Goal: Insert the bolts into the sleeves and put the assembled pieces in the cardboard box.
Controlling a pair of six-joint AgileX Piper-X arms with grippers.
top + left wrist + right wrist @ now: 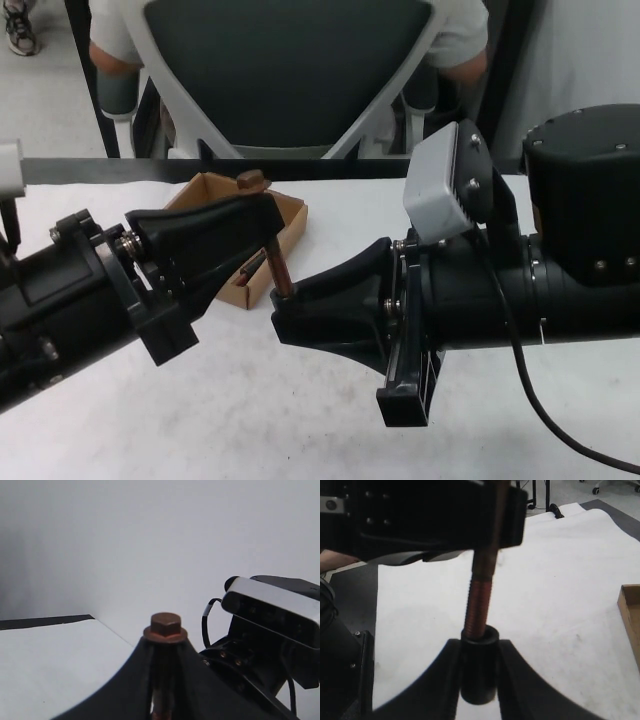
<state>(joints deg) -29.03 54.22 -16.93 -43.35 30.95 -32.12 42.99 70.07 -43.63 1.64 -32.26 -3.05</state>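
Note:
My left gripper [262,212] is shut on a copper-coloured bolt [275,255], hex head [165,626] up, shank pointing down. My right gripper [288,300] is shut on a black sleeve [479,664] held upright just below it. The bolt's threaded end [477,607] enters the top of the sleeve in the right wrist view. Both grippers hang above the white bench, in front of the cardboard box [212,190], which holds a dark piece [250,272] near its front wall.
The white cloth-covered bench [300,420] spreads under both arms. The box's corner [631,615] shows beside the right gripper. A person sits in a chair [290,70] beyond the bench's far edge. The right arm's camera [272,610] sits behind the right gripper.

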